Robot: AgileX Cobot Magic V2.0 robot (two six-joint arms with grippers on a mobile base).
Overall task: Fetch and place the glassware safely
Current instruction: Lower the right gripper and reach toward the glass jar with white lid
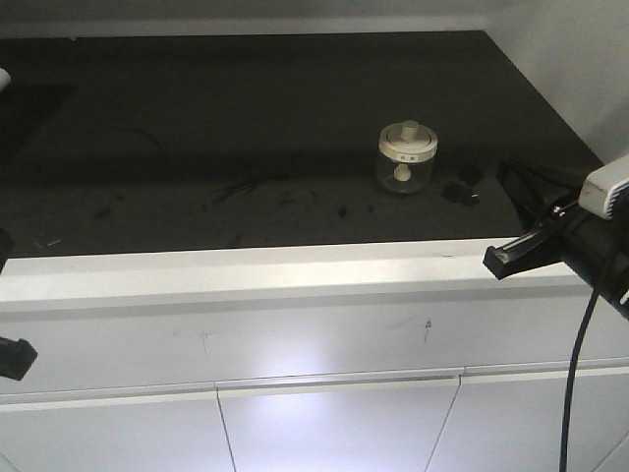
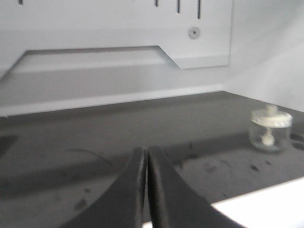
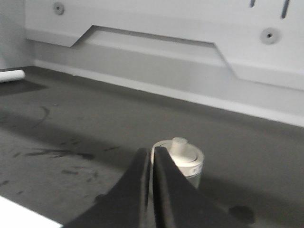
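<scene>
The right jaws are pressed together, with only a hairline slit between their two black, tapering fingers (image 3: 137,190), and they hold nothing. The left jaws stand the same way, their fingers (image 2: 128,190) closed on no object.

The jar (image 1: 408,157) is squat, rounded clear glass under a wide cream-white lid with a stubby central knob. It stands upright on the table (image 1: 197,128), right of centre in the front view, and neither arm touches it. In the right wrist view it sits just beyond the jaw tips, which partly hide it. In the left wrist view it is at the far right of the frame.

A few small dark blotches (image 1: 462,184) lie just right of the jar. The tabletop is matt dark grey, scuffed with thin streaks near the middle, and its front lip is smooth white.

The right arm (image 1: 590,236) enters at the right edge, its black tip over that lip and well apart from the jar. Below are flat white cabinet fronts (image 1: 334,423) with thin seams. At the back is a white wall panel (image 3: 142,19) with round screw heads.
</scene>
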